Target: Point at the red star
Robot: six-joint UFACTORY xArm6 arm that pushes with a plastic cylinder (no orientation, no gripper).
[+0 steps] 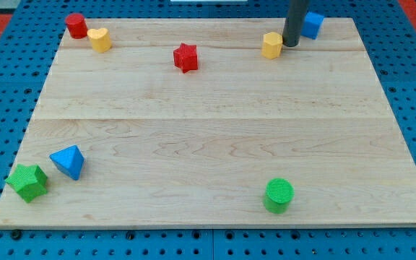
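Observation:
The red star (pixel 185 58) lies on the wooden board (pixel 215 130) near the view's top, left of centre. My tip (pixel 291 44) is at the view's top right, well to the right of the red star. It stands between a yellow block (pixel 271 45) on its left and a blue block (pixel 311 24) on its right, close to both.
A red cylinder (pixel 76 25) and a yellow block (pixel 100 39) sit at the top left corner. A blue block (pixel 68 161) and a green star (pixel 27 181) are at the bottom left. A green cylinder (pixel 278 196) stands near the bottom edge, right of centre.

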